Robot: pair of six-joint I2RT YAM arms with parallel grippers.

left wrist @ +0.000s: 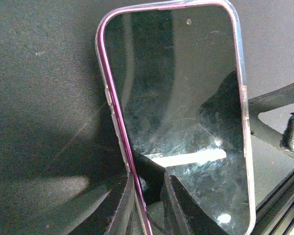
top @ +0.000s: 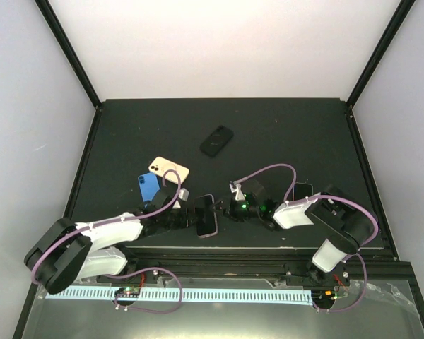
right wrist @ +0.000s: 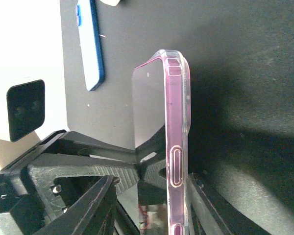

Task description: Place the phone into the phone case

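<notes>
The left gripper (left wrist: 149, 198) is clamped on the phone (top: 206, 214), which sits in its clear, purple-rimmed phone case (right wrist: 179, 98) just right of the blue phone (top: 148, 188). The right gripper (right wrist: 152, 205) straddles it; I cannot tell whether it squeezes. The tabletop (top: 283, 134) is matte black and the walls (top: 226, 42) are white.

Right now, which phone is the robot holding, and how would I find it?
Find the black table, then look about midway along its near edge. The left gripper pinches a phone there. Unlike the blue phone and gold phone lying to its left, it has a purple rim inside a clear case.
</notes>
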